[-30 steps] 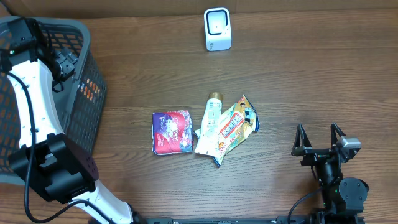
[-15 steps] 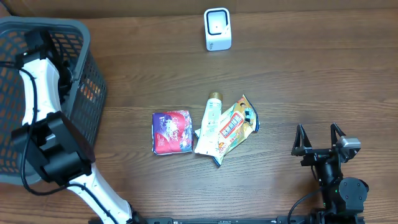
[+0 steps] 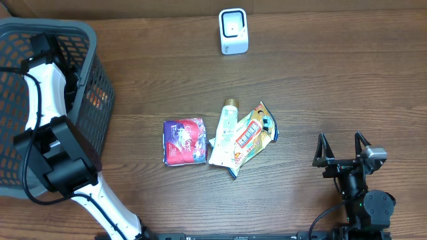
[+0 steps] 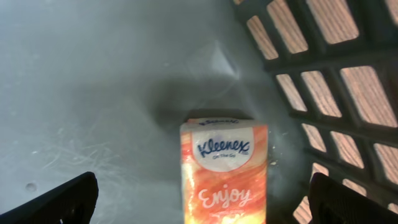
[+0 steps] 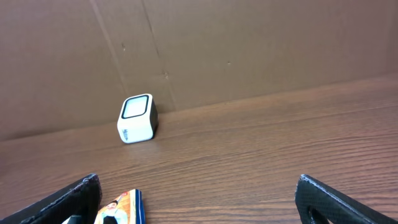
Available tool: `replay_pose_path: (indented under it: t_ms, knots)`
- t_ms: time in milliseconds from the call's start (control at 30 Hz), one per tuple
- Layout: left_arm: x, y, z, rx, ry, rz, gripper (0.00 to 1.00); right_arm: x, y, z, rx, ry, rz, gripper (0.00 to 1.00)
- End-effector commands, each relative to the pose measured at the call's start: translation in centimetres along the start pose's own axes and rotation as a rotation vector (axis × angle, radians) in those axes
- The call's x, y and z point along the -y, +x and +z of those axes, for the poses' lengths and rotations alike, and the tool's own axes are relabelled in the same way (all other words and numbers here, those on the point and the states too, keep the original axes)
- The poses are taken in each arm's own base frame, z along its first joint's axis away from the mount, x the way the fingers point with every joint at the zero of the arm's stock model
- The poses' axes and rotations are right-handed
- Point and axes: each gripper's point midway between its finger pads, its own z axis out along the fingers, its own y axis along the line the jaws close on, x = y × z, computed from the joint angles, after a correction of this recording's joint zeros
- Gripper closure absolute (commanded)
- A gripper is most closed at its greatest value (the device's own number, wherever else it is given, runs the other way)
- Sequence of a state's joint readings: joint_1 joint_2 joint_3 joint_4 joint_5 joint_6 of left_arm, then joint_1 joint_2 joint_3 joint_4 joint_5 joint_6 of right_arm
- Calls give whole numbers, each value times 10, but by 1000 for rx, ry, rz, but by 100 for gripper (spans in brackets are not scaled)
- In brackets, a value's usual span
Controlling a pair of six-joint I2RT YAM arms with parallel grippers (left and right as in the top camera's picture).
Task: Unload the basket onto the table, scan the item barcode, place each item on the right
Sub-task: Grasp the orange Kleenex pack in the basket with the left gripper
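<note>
**A:** Start with the biggest thing. What's there?

**B:** A brown wooden table (image 3: 333, 80). On its 9 o'clock side stands a grey plastic basket (image 3: 48, 25) with lattice walls.

**A:** And the arms?

**B:** The left arm (image 3: 39, 87), white with black joints, reaches from 7 o'clock up and over into the basket. The right arm sits at 4 o'clock, well apart from everything else.

**A:** What are the claws doing?

**B:** The left claw (image 4: 208, 202) is spread fully wide with nothing in it. It hangs over the basket floor. The right claw (image 3: 341, 151) is also wide open and empty, pointing toward 12 o'clock.

**A:** Anything loose on the table?

**B:** Three packs near the centre. A purple pouch (image 3: 183, 141) lies at 9 o'clock of a white tube (image 3: 225, 137), close by but apart from it. An orange and yellow sachet (image 3: 252, 135) overlaps the tube's 3 o'clock side.

**A:** Where's the scanner?

**B:** The small white scanner (image 3: 233, 31) stands upright at 12 o'clock, near the cardboard wall.

**A:** And the item itself?

**B:** An orange tissue pack (image 4: 225, 174) lies flat on the basket floor close to the lattice wall. In the left wrist view it sits between the spread fingertips, which aren't touching it.
</note>
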State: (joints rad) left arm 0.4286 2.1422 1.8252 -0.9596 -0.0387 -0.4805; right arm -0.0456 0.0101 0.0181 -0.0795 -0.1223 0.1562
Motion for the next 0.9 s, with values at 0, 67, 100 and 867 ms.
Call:
replay_pose_path:
  t_ms: [0,67,100,867]
  knots:
    - [-2,6,17,-48,16,-31,1,3,2,0,4,11,-8,0]
    - [-2,7,19,-55,21,-36,0,3,2,0,4,11,-8,0]
    - [-2,7,20,-58,23,-37,0,3,2,0,4,11,-8,0]
    - [-1,11,41,-79,20,-40,0,3,2,0,4,11,-8,0]
